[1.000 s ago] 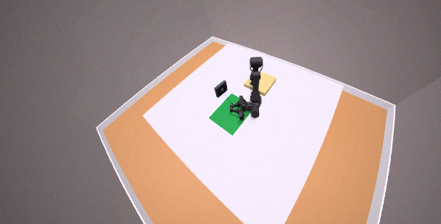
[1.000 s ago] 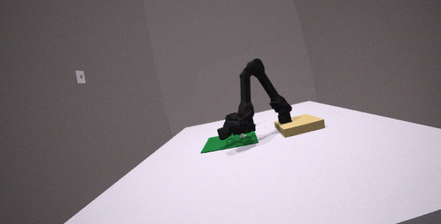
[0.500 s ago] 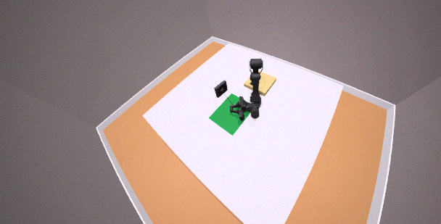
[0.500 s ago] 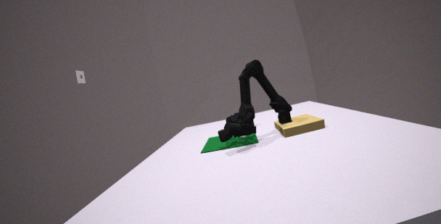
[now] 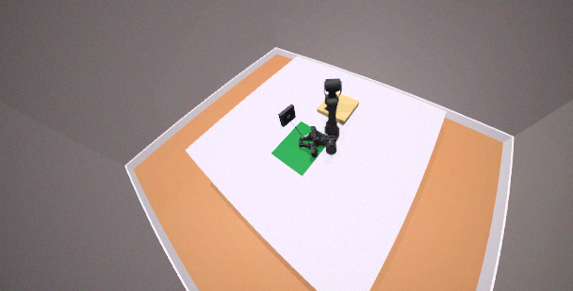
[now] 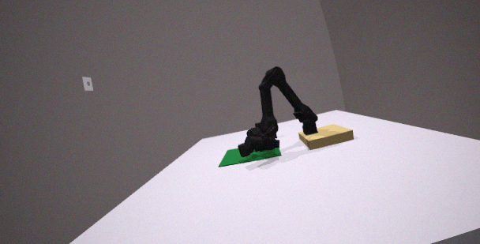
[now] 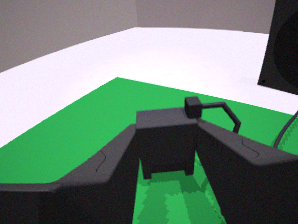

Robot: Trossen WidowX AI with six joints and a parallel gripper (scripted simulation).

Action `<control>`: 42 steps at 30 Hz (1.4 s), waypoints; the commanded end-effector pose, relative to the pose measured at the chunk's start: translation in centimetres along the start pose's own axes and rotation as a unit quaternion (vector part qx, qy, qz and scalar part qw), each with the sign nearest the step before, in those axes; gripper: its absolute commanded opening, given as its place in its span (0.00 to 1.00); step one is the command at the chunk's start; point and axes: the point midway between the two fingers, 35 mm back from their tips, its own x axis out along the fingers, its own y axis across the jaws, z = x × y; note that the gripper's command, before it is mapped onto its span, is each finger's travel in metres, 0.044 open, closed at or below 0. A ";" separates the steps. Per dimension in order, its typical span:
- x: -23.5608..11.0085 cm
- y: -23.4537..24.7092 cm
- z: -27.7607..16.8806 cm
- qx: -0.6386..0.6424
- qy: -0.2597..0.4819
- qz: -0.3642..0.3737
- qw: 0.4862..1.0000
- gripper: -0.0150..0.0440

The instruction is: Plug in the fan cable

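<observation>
The green board (image 5: 292, 157) (image 6: 233, 159) (image 7: 80, 123) lies flat on the white mat. My gripper (image 5: 306, 142) (image 6: 246, 148) (image 7: 164, 128) is low over the board and shut on the dark plug (image 7: 166, 141), which sits between the two fingers just above the board's surface. A thin black cable (image 7: 226, 115) (image 5: 298, 128) runs from the plug's top toward the black fan (image 5: 286, 115) (image 7: 285, 43), which stands upright on the mat just beyond the board. A small dark block (image 7: 193, 104), the cable's end, shows at the plug's top far edge; I cannot make out the header. I cannot tell whether the plug touches it.
A tan block (image 5: 348, 106) (image 6: 331, 136) under the arm's base sits behind the board. The white mat (image 5: 353, 195) (image 6: 316, 195) covers an orange table (image 5: 188, 218) with a raised grey rim (image 5: 141, 190).
</observation>
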 end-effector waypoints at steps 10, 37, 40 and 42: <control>0.1 0.0 -0.6 0.000 0.000 0.000 1.000 0.25; 0.1 0.0 -0.6 0.000 0.000 0.000 1.000 0.25; 0.1 0.0 -0.6 0.000 0.000 0.000 1.000 0.25; 0.1 0.0 -0.6 0.000 0.000 0.000 1.000 0.25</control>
